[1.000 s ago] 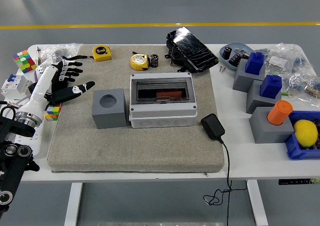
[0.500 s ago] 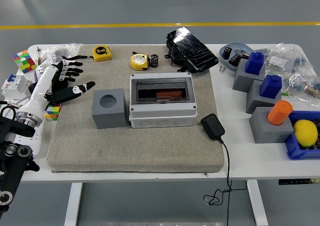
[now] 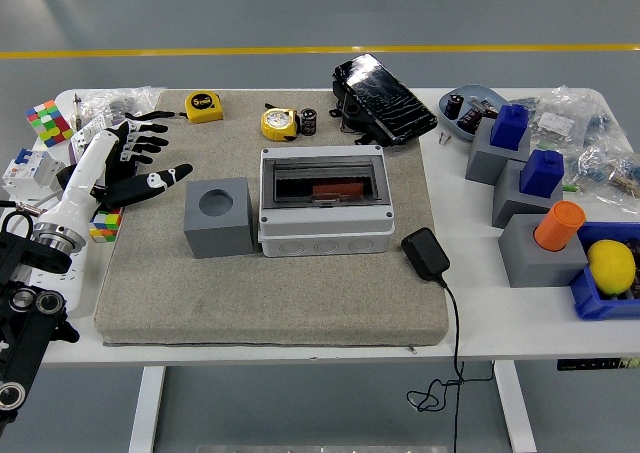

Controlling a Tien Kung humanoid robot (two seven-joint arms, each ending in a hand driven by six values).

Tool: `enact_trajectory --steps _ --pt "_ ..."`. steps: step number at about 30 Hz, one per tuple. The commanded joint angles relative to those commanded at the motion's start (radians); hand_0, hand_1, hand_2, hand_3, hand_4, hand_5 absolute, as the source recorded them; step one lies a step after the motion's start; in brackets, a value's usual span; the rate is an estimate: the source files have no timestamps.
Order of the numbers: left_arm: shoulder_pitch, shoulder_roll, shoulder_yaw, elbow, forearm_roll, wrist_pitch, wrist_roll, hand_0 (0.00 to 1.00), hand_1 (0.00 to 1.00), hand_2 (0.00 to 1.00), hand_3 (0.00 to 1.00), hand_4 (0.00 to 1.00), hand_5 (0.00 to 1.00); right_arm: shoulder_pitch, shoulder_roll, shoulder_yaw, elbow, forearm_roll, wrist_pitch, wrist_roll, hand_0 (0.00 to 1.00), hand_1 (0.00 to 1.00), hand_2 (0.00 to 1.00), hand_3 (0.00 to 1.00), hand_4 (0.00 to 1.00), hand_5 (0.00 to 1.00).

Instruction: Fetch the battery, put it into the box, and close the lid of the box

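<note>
Left hand (image 3: 135, 163) – fingers spread, empty, left of grey box (image 3: 323, 202)

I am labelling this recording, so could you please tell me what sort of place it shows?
Probably a robotics lab or workshop hall: a bare grey floor with a yellow line, a white table of test props such as a grey plastic junction box and yellow tape measures, and the robot's left hand.

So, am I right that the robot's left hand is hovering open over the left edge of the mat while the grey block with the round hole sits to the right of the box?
Not quite. The head view shows the grey block sitting to the left of the box, touching its side. The rest holds: the left hand hovers open over the left edge of the mat, fingers spread and holding nothing.
</note>
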Motion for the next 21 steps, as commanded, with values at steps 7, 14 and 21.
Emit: enact_trajectory --steps 7,14,21 --pt "-0.004 0.002 0.004 0.0 0.0 0.0 0.0 0.561 0.67 0.663 0.709 0.998 0.394 0.002 -0.001 0.001 0.0 -0.002 0.0 -0.002 0.784 0.756 0.752 0.771 0.998 0.681" --pt "-0.004 0.004 0.006 0.002 0.001 0.0 0.001 0.561 0.671 0.664 0.709 0.998 0.395 0.004 -0.002 -0.004 0.0 -0.001 0.0 -0.001 0.784 0.756 0.752 0.771 0.998 0.68" --pt "-0.003 0.005 0.009 0.002 0.001 0.0 0.001 0.561 0.67 0.664 0.709 0.998 0.394 0.002 -0.003 -0.006 0.0 -0.002 0.0 -0.002 0.783 0.755 0.753 0.771 0.998 0.68"
